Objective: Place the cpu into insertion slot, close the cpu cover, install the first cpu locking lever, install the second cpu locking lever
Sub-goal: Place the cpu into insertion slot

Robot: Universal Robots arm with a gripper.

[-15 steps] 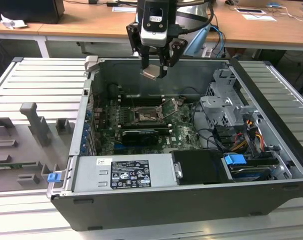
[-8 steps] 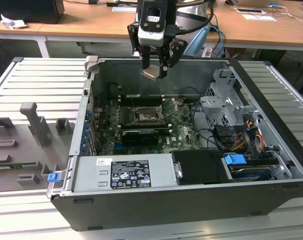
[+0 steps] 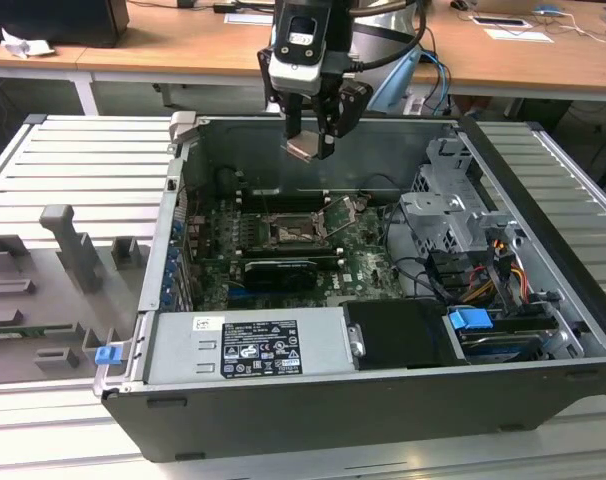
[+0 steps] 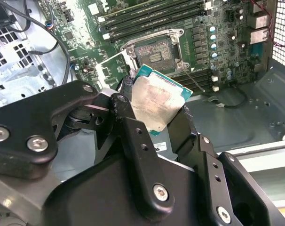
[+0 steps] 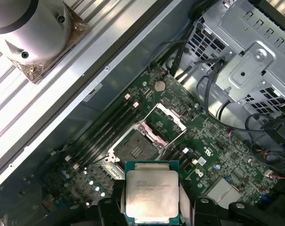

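The insertion slot (image 5: pixel 135 149) lies bare, well below my gripper (image 3: pixel 311 146), which is clamped on the cpu (image 5: pixel 152 197) by opposite edges. I judge the chip light, stiff, slick and fragile underneath. The cpu cover (image 5: pixel 163 121) stands open just beside the slot.

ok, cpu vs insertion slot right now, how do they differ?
The cpu is held in the jaws, up above the board; the insertion slot sits on that board, uncovered. The cpu shows a pale metal top; the insertion slot shows a dark pin field. Both are square.
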